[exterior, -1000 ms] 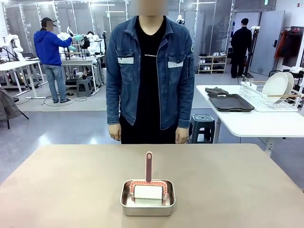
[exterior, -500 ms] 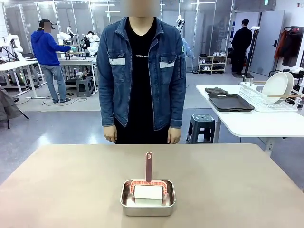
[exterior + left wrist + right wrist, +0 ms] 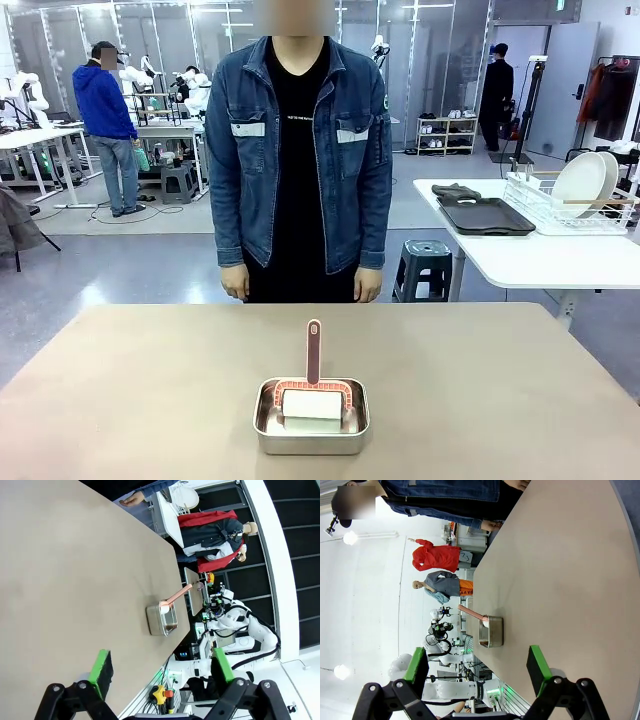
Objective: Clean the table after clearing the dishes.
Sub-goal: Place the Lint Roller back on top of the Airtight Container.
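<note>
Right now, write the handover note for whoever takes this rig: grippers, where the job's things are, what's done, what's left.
Left gripper: open, holding nothing, off the near edge of the table.
Right gripper: open, holding nothing, also back from the table.
Steel pan: near the table's middle, toward the robot's side, holding the roller cleaner with its handle pointing at the person.
The person stands at the far edge, hands down.
Done: no dishes on the table; plates stand in a rack on the white side table.
Left: the roller is untouched; wiping the table is probably next.

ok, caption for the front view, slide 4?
Steel pan holding a pink-handled roller on the beige table; a person stands at the far edge.
</note>
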